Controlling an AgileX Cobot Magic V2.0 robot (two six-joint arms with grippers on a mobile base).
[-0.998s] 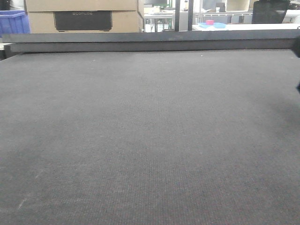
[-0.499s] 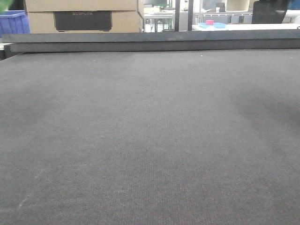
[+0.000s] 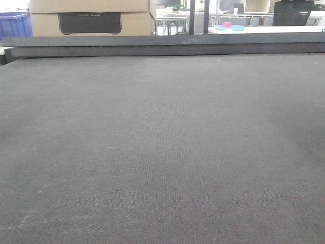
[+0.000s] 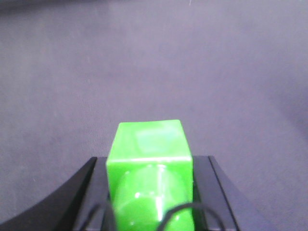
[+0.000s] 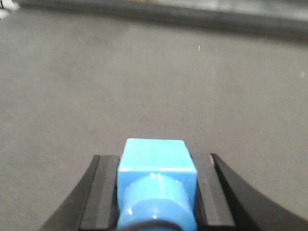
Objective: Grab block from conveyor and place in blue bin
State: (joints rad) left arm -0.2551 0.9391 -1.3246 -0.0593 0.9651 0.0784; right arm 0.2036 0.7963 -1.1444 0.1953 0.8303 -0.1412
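Note:
The conveyor (image 3: 162,142) fills the front view as a wide dark grey woven belt with nothing on it; neither gripper shows there. In the left wrist view my left gripper (image 4: 151,161) is shut on a green block (image 4: 149,144), held above the belt (image 4: 144,62). In the right wrist view my right gripper (image 5: 156,159) is shut on a blue block (image 5: 155,156), its black fingers (image 5: 105,192) pressed against both sides. A blue bin (image 3: 14,24) stands beyond the belt at the far left.
A dark raised rail (image 3: 162,46) runs along the belt's far edge and also shows in the right wrist view as a rail (image 5: 192,19). Behind it stand cardboard boxes (image 3: 89,18) and a white table with a blue tray (image 3: 231,27).
A dark arm part at the front view's right edge one second ago has gone. A green patch at the top left corner half a second ago has also left the view.

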